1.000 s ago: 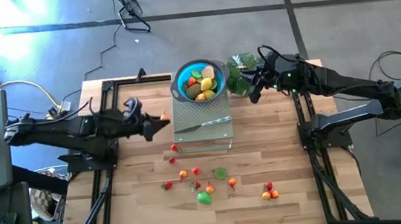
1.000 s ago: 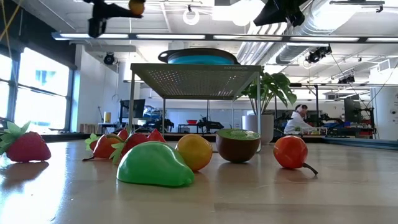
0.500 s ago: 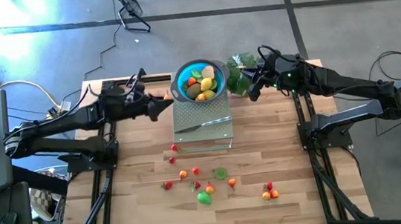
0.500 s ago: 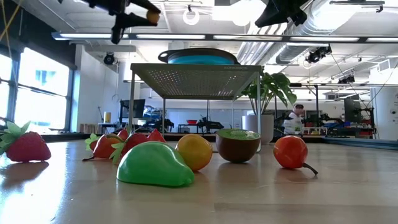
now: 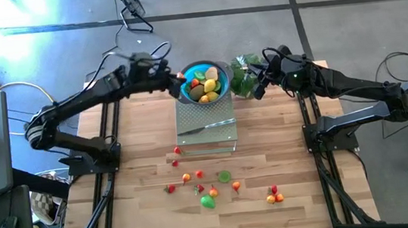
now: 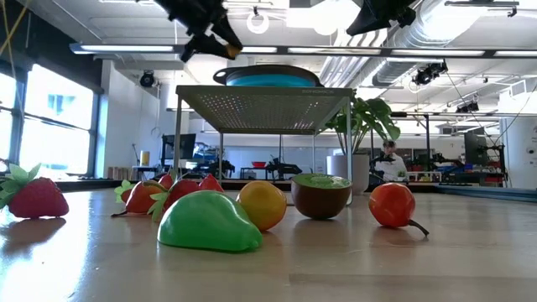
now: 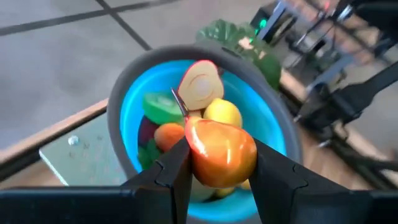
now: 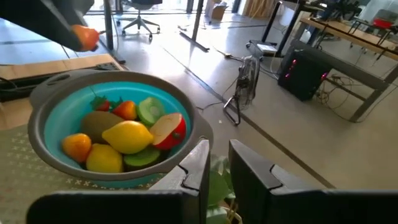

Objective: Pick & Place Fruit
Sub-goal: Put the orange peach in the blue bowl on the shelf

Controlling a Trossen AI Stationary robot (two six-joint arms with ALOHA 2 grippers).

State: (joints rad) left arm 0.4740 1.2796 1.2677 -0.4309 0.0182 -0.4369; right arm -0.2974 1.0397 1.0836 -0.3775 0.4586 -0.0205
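Wooden table point(image 5: 142, 173), perforated metal stand point(image 5: 205, 125) at back, scattered toy fruits point(image 5: 208, 201) in front

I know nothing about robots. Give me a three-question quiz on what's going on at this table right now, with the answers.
1. True or false: the left gripper holds an orange-red fruit.
2. Where is that fruit? A) on the table B) by the blue bowl, at its rim C) beside the knife
3. Fill in: the right gripper waits beside the leafy ____.

Key: 1 true; 2 B; 3 plant.
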